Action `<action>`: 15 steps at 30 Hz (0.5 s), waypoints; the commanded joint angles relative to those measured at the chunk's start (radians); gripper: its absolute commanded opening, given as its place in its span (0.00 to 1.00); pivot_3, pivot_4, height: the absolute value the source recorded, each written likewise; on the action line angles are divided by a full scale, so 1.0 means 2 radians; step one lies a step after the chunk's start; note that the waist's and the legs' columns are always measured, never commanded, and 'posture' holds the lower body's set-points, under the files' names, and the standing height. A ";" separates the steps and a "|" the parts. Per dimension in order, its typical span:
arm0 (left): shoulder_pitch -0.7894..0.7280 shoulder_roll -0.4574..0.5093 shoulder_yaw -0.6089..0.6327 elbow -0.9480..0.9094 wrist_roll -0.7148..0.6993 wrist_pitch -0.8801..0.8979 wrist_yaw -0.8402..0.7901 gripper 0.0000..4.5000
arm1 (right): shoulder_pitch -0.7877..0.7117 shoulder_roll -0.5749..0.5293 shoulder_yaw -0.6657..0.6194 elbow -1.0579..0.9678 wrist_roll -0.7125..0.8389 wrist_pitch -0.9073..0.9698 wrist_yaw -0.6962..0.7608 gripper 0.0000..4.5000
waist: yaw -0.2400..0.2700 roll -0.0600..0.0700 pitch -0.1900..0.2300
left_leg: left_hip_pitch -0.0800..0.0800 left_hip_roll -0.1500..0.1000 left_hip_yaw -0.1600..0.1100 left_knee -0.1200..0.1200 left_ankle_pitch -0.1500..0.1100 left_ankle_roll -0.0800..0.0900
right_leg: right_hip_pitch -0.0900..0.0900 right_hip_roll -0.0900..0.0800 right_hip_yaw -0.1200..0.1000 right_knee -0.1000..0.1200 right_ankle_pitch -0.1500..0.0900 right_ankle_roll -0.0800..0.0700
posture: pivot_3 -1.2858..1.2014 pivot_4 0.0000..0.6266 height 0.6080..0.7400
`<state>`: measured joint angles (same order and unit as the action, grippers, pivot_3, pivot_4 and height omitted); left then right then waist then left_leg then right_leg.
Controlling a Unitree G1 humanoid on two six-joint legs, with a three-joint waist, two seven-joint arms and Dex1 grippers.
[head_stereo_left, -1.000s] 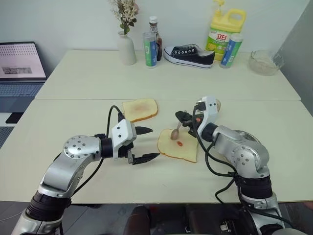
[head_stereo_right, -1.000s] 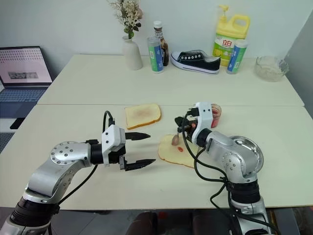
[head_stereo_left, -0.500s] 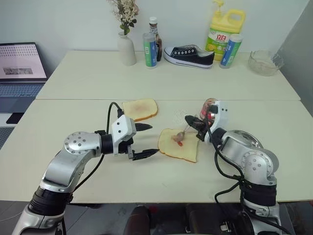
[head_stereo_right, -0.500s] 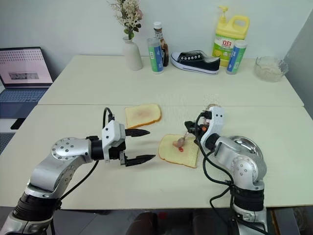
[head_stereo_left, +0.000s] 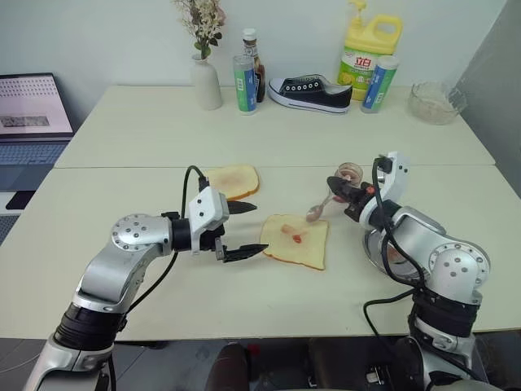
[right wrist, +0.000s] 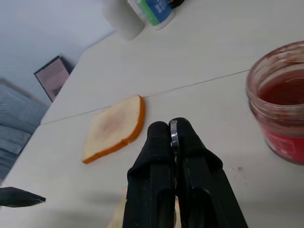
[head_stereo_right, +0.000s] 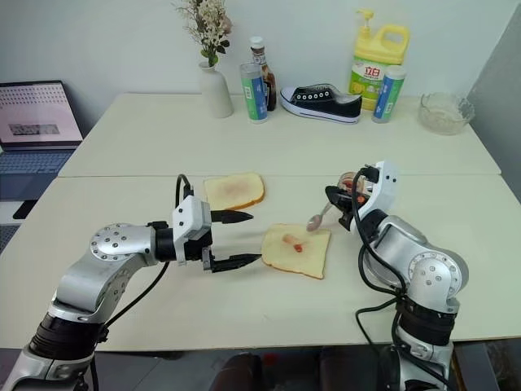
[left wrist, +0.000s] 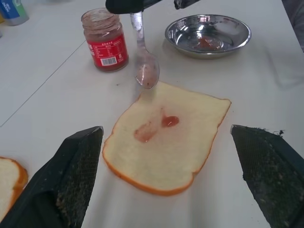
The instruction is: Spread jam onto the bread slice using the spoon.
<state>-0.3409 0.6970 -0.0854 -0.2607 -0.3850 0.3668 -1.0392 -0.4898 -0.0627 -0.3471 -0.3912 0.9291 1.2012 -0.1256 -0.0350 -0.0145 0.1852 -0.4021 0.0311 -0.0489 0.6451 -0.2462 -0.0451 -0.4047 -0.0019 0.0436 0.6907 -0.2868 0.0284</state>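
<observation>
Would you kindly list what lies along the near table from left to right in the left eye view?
Left pincer → bread slice → spoon → jam jar → right pincer, roughly level with the jar.

- I worked in what looked like an office or lab room set up for trials, not a real kitchen.
- Two plain cream tables (head_stereo_left: 269, 122) stood pushed together against a bare white wall.
- An open laptop (head_stereo_left: 28, 114) sat at my left.
- A sneaker (head_stereo_left: 309, 90), a detergent jug (head_stereo_left: 364, 49) and a flower vase (head_stereo_left: 205, 81) lined the far edge.
</observation>
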 commanded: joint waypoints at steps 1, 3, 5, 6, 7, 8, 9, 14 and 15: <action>-0.006 -0.001 0.003 -0.008 0.000 -0.007 -0.001 1.00 | 0.000 0.022 0.009 -0.006 0.021 -0.003 -0.013 0.01 | 0.000 0.000 0.000 | 0.000 0.000 0.000 0.000 0.000 0.000 | 0.000 0.000 0.000 0.000 0.000 0.000 | 0.52 0.24 1.00; -0.004 -0.001 0.003 -0.011 -0.001 -0.006 0.000 1.00 | 0.006 0.035 0.016 -0.002 0.020 -0.005 -0.016 0.01 | 0.000 0.000 0.000 | 0.000 0.000 0.000 0.000 0.000 0.000 | 0.000 0.000 0.000 0.000 0.000 0.000 | 0.52 0.24 1.00; -0.003 -0.001 0.004 -0.013 -0.001 -0.005 0.001 1.00 | 0.012 0.042 0.024 0.005 0.014 -0.010 -0.016 0.01 | 0.000 0.000 0.000 | 0.000 0.000 0.000 0.000 0.000 0.000 | 0.000 0.000 0.000 0.000 0.000 0.000 | 0.52 0.24 1.00; -0.002 -0.001 0.004 -0.015 -0.001 -0.004 0.002 1.00 | 0.015 0.045 0.028 0.009 0.011 -0.013 -0.015 0.01 | 0.000 0.000 0.000 | 0.000 0.000 0.000 0.000 0.000 0.000 | 0.000 0.000 0.000 0.000 0.000 0.000 | 0.52 0.24 1.00; 0.001 -0.001 0.004 -0.018 -0.001 -0.004 0.003 1.00 | 0.016 0.055 0.029 0.018 0.011 -0.020 -0.015 0.01 | 0.000 0.000 0.000 | 0.000 0.000 0.000 0.000 0.000 0.000 | 0.000 0.000 0.000 0.000 0.000 0.000 | 0.52 0.24 1.00; 0.002 -0.001 0.003 -0.020 -0.001 -0.004 0.004 1.00 | 0.018 0.062 0.030 0.024 0.012 -0.025 -0.015 0.01 | 0.000 0.000 0.000 | 0.000 0.000 0.000 0.000 0.000 0.000 | 0.000 0.000 0.000 0.000 0.000 0.000 | 0.52 0.24 1.00; 0.003 -0.001 0.003 -0.021 0.000 -0.004 0.004 1.00 | 0.017 0.067 0.029 0.030 0.013 -0.030 -0.016 0.01 | 0.000 0.000 0.000 | 0.000 0.000 0.000 0.000 0.000 0.000 | 0.000 0.000 0.000 0.000 0.000 0.000 | 0.52 0.24 1.00; 0.002 -0.002 0.002 -0.023 0.001 -0.002 0.007 1.00 | 0.022 0.057 0.044 0.052 -0.003 -0.046 0.003 0.01 | 0.000 0.000 0.000 | 0.000 0.000 0.000 0.000 0.000 0.000 | 0.000 0.000 0.000 0.000 0.000 0.000 | 0.52 0.24 1.00; 0.002 -0.002 0.002 -0.023 0.001 -0.002 0.007 1.00 | 0.026 0.049 0.048 0.054 -0.008 -0.047 0.009 0.01 | 0.000 0.000 0.000 | 0.000 0.000 0.000 0.000 0.000 0.000 | 0.000 0.000 0.000 0.000 0.000 0.000 | 0.52 0.24 1.00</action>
<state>-0.3314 0.6958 -0.0859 -0.2701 -0.3816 0.3675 -1.0323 -0.4424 0.0471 -0.2639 -0.2663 0.9181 1.1251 -0.1346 -0.0351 -0.0145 0.1852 -0.4021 0.0309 -0.0485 0.6453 -0.2462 -0.0451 -0.4049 -0.0022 0.0436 0.6908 -0.2868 0.0284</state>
